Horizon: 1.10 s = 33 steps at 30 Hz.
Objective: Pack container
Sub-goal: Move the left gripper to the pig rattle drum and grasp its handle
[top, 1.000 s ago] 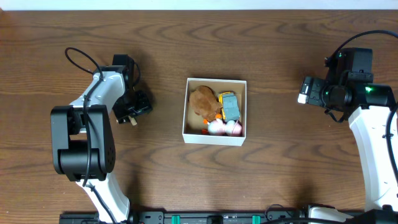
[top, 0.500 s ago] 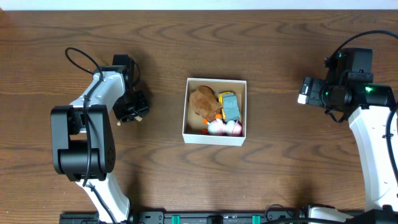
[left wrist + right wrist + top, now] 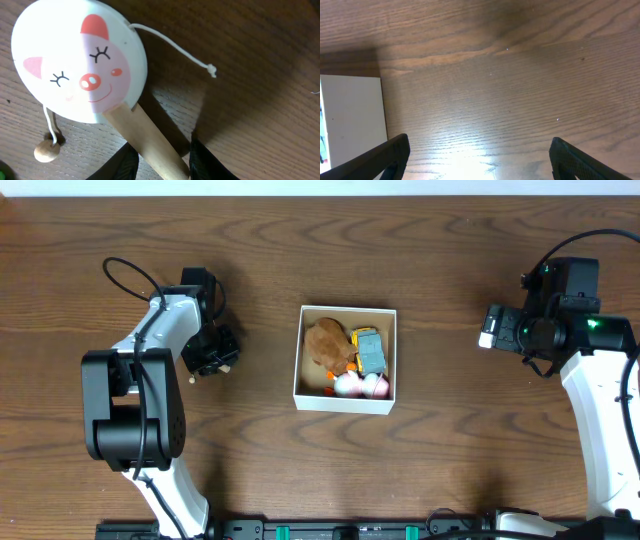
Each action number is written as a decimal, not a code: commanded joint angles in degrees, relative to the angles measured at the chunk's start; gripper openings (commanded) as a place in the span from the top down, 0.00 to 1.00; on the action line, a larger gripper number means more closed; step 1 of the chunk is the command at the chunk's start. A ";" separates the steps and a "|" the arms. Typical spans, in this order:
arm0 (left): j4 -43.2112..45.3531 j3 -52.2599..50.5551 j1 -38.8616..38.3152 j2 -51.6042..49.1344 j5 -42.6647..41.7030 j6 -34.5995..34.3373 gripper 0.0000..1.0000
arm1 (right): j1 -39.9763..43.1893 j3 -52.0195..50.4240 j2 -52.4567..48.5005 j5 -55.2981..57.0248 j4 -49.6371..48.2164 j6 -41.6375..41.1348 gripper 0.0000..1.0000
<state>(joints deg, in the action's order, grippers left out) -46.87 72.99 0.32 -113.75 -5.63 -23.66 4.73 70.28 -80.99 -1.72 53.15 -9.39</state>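
The container (image 3: 345, 402), a white-walled box with a brown inside, sits mid-table and holds a brown plush (image 3: 328, 345), a grey-blue toy car (image 3: 371, 352) and pink-white toys (image 3: 360, 385). My left gripper (image 3: 208, 360) is left of it, low over the table. In the left wrist view its fingers (image 3: 160, 162) are closing around the wooden handle (image 3: 150, 142) of a pig-face rattle drum (image 3: 80, 60). My right gripper (image 3: 490, 327) is open and empty to the right of the box, its fingers (image 3: 480, 155) wide apart over bare wood.
The drum's strings and a wooden bead (image 3: 46, 150) lie on the table beside it. A white wall of the container (image 3: 350, 120) shows at the left edge of the right wrist view. Brown wooden tabletop (image 3: 450, 440) surrounds the box.
My left gripper has closed further over the drum. The right arm has not moved.
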 commanded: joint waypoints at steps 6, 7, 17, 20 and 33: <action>-0.37 -0.52 0.33 -0.79 1.53 -0.87 0.73 | 0.13 0.09 -0.42 -0.17 0.22 0.94 0.09; -0.37 -0.52 0.33 -0.79 1.53 -0.87 0.73 | 0.13 0.09 -0.42 -0.17 0.22 0.94 0.09; -0.59 -0.52 0.31 -0.79 1.53 -0.85 0.77 | 0.13 0.09 -0.42 -0.15 0.22 0.96 0.09; -0.63 -0.52 0.31 -0.74 1.53 -0.85 0.79 | 0.13 0.09 -0.42 -0.13 0.22 0.96 0.09; -0.98 -0.20 0.31 3.06 1.55 -0.79 0.94 | 0.13 0.09 -0.39 0.00 0.22 1.33 0.10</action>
<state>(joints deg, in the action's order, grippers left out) -47.33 72.99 0.32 -113.30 -5.45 -24.21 4.73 70.28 -80.99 -1.72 53.17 -8.78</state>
